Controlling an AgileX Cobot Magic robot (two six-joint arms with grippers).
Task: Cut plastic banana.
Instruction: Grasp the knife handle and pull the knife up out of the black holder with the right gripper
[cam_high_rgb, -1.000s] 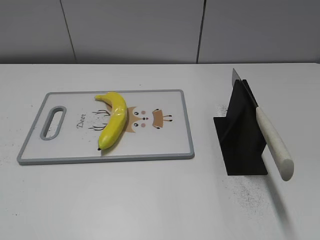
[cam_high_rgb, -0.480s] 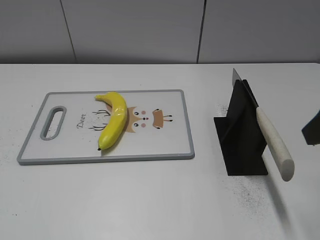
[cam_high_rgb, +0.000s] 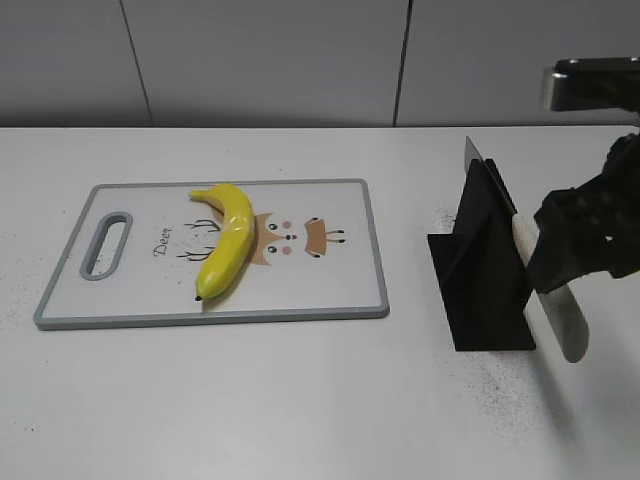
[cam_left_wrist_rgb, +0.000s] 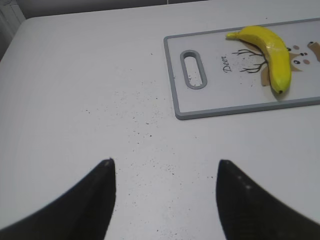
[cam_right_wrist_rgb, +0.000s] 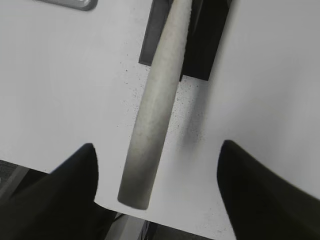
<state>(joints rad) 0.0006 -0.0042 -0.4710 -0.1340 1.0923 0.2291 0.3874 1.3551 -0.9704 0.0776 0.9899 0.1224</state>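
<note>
Banana (cam_high_rgb: 228, 240), glossy and curved, lies untouched; right hand (cam_right_wrist_rgb: 157, 170) spread around matte cylindrical handle (cam_right_wrist_rgb: 155, 105).

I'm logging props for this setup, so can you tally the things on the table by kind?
Plastic banana: 1
Cutting board: 1
Knife: 1
Black knife stand: 1
Total: 4

White table (cam_high_rgb: 300, 400), grey panelled wall (cam_high_rgb: 250, 60)
</note>
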